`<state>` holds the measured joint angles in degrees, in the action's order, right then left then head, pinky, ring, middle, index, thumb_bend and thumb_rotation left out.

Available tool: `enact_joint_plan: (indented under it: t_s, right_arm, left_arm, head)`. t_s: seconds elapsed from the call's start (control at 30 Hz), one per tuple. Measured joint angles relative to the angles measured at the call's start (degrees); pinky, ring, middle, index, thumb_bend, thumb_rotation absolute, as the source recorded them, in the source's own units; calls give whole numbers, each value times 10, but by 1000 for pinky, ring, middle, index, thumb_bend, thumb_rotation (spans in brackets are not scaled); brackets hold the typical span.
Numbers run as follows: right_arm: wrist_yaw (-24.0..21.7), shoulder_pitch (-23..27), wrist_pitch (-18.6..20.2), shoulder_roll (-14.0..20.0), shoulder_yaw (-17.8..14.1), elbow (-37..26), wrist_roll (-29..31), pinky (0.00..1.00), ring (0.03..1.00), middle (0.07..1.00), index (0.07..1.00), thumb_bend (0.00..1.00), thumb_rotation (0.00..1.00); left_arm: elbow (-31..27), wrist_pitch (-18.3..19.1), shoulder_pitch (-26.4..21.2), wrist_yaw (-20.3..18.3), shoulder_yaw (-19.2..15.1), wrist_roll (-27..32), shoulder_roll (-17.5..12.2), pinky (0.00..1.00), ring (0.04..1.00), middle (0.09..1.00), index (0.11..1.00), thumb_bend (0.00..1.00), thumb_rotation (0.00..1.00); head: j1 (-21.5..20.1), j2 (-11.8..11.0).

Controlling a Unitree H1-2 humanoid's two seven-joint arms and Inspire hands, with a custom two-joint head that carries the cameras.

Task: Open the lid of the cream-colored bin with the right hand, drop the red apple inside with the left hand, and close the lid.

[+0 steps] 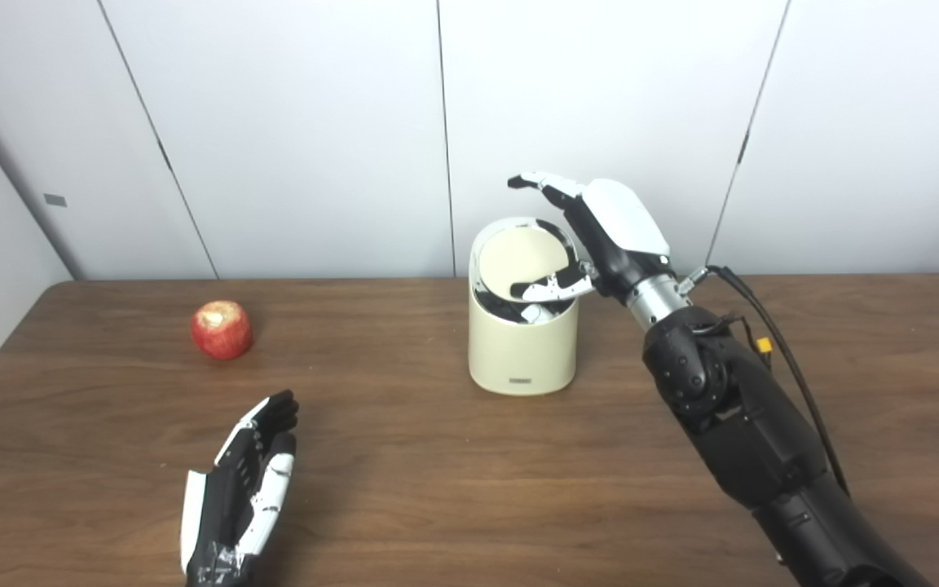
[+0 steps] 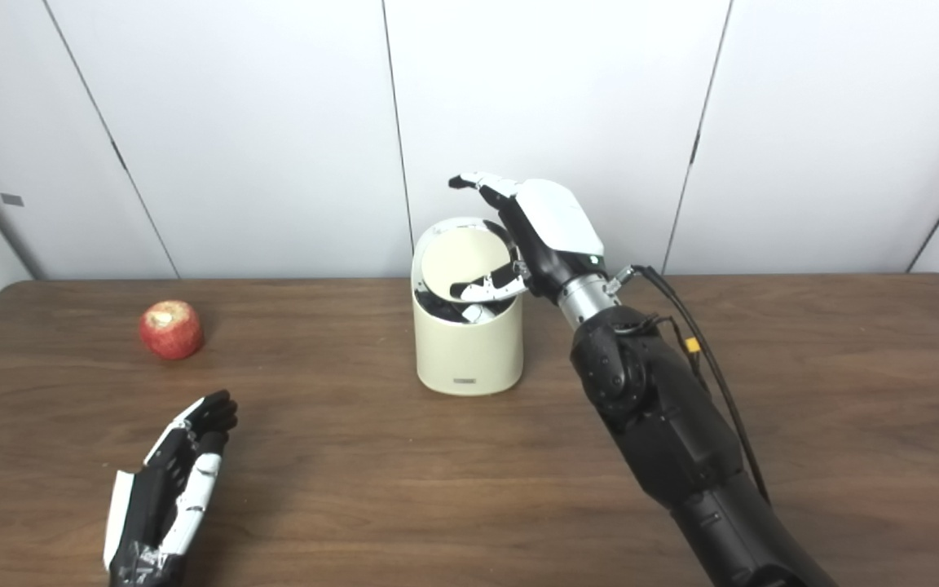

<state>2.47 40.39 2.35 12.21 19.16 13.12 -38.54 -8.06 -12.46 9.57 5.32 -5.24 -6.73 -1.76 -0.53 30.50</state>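
apple (image 1: 222, 329) beyond open left hand (image 1: 241, 489)

You find no legible text anywhere in either view. The bin (image 1: 522, 342) carries one small dark label (image 1: 522, 381) low on its front wall, near the base; it reads only as a short dark bar, and you cannot make out letters or a brand on it. The wall panel (image 1: 54, 163) at far left bears a small grey rectangular tag (image 1: 55, 200); it too is too small for you to read. You see no numbers, signs or brand marks on the table (image 1: 469, 489).
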Motion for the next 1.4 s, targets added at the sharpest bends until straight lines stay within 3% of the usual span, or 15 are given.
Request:
enact_joint_plan:
  t_s: [0.13, 0.2, 0.27, 0.33, 0.4, 0.5, 0.63, 0.87, 0.97, 1.03, 1.17, 1.23, 1.4]
  right_arm:
    - [-7, -2, 0, -12, -26, -2, 35, 791, 850, 851, 815, 895, 136]
    - [-10, -7, 5, -25, -52, -6, 67, 785, 855, 863, 816, 829, 169]
    - [-13, -14, 21, -41, -80, -19, 103, 745, 842, 867, 814, 700, 282]
    - [-14, -22, 33, -54, -104, -34, 128, 721, 826, 860, 811, 642, 361]
    - [-13, -28, 42, -60, -115, -47, 145, 702, 790, 821, 794, 570, 466]
    - [-14, -41, 47, -66, -129, -71, 164, 700, 777, 804, 780, 516, 527]
    - [-16, -62, 64, -67, -144, -105, 187, 695, 783, 809, 779, 483, 571]
    - [-29, -128, 83, -36, -146, -157, 191, 664, 758, 796, 790, 476, 529]
    - [-31, -152, 87, -29, -158, -172, 201, 741, 843, 863, 799, 452, 549]
    - [-35, -169, 88, -24, -163, -187, 208, 712, 834, 883, 804, 454, 560]
    - [-46, -215, 89, -16, -176, -216, 231, 690, 803, 833, 829, 440, 636]
    - [-49, -242, 88, -12, -185, -226, 243, 699, 815, 841, 836, 453, 707]
    - [-51, -293, 86, -7, -204, -228, 273, 744, 844, 879, 854, 448, 762]
  left_arm:
    - [0, 0, 0, 1, 0, -1, 0, 823, 815, 817, 836, 442, 695]
    - [0, 0, 0, 1, 1, -4, 0, 814, 814, 819, 840, 446, 710]
    - [0, 0, 0, 1, 1, -4, 0, 822, 816, 819, 842, 439, 701]
    - [0, 0, 0, 1, 1, -3, 0, 816, 810, 817, 842, 426, 706]
    - [0, 0, 0, 0, 1, -3, 0, 817, 810, 819, 842, 412, 723]
    - [0, 0, 0, 0, 1, -1, 1, 822, 812, 820, 838, 399, 723]
    - [0, 0, -1, 0, -1, 5, 1, 813, 808, 817, 839, 396, 722]
    - [1, 0, -1, -1, -3, 19, 1, 811, 808, 819, 841, 386, 723]
    - [2, -1, -2, -2, -4, 25, 1, 813, 812, 824, 843, 391, 729]
    - [3, -1, -2, -2, -5, 31, 1, 815, 815, 828, 847, 401, 732]
    - [4, -1, -3, -1, -6, 31, 2, 809, 809, 819, 840, 393, 749]
    - [4, -1, -4, -1, -6, 30, 2, 813, 812, 819, 841, 404, 763]
    - [6, -1, -3, -1, -8, 28, 2, 807, 806, 816, 839, 408, 750]
  head:
    - [2, 0]
    - [-1, 1]
    - [-2, -1]
    - [0, -1]
    - [1, -1]
    - [0, -3]
    - [-2, -4]
    - [-4, -4]
    - [-5, -4]
    - [-5, -4]
    - [-7, -4]
    - [-6, -3]
    - [-5, -2]
